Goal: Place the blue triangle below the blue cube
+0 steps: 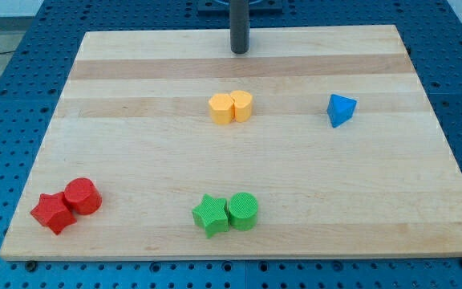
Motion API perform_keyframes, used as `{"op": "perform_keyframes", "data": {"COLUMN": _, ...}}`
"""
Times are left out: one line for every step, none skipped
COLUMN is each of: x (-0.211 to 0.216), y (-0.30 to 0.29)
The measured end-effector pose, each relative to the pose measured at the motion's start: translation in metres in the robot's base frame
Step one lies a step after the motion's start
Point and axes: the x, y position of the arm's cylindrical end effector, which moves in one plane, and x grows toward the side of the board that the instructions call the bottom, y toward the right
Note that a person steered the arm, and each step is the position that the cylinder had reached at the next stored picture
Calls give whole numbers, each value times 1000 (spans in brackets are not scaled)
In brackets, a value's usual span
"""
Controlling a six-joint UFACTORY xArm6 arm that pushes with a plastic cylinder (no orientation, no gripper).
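The blue triangle [341,109] lies at the view's right, in the upper half of the wooden board [135,144]. No blue cube shows anywhere in this view. My tip [239,51] stands near the board's top edge at centre, well to the upper left of the blue triangle and apart from every block.
Two yellow blocks [231,107] touch each other below my tip. A green star [210,214] and green cylinder [243,211] sit at bottom centre. A red star [53,213] and red cylinder [83,196] sit at bottom left. A blue perforated table surrounds the board.
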Motion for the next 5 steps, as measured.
{"op": "perform_keyframes", "data": {"x": 2, "y": 40}}
{"op": "perform_keyframes", "data": {"x": 18, "y": 100}}
{"op": "perform_keyframes", "data": {"x": 61, "y": 148}}
{"op": "perform_keyframes", "data": {"x": 114, "y": 185}}
{"op": "perform_keyframes", "data": {"x": 166, "y": 197}}
